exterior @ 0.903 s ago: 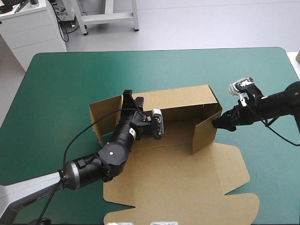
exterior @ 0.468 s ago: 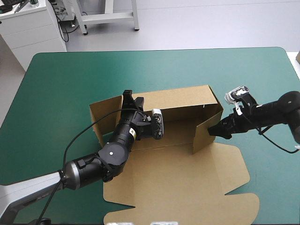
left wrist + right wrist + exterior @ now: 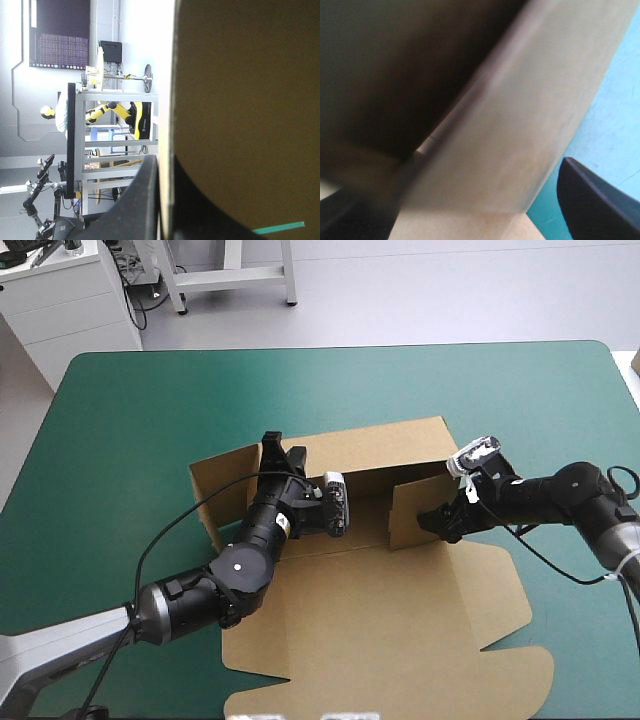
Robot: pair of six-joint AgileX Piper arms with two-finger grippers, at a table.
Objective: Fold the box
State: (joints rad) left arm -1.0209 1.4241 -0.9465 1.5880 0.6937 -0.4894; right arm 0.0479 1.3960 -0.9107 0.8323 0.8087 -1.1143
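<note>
Brown box lying mid-table on teal-green cover, rear wall standing upright, left gripper pinching that wall's top edge, its fingers nearly meeting, right gripper leaning against raised right side flap, its fingers standing apart.

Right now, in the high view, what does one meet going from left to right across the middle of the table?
Teal-green cover → box's left wall → left gripper → box's right wall → right gripper → teal-green cover again.
</note>
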